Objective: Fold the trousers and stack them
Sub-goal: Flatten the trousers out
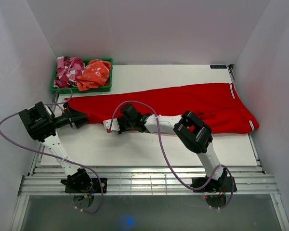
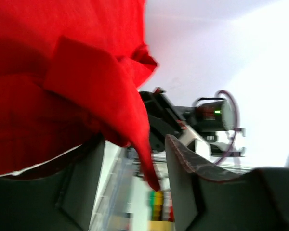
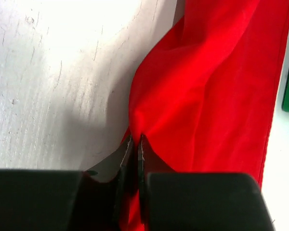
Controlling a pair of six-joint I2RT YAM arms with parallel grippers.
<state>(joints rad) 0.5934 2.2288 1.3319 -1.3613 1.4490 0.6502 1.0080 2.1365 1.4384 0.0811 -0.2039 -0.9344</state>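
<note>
The red trousers lie stretched across the white table, waistband at the right and leg ends at the left. My left gripper sits at the left leg end. In the left wrist view it is open, and a loose corner of the trousers hangs down between its two fingers without being pinched. My right gripper is at the near edge of the leg, left of the middle. In the right wrist view it is shut on a raised fold of the trousers.
A green bin at the back left holds a pink-and-white patterned garment and an orange garment. White walls close in the table on three sides. Bare white table runs in front of the trousers.
</note>
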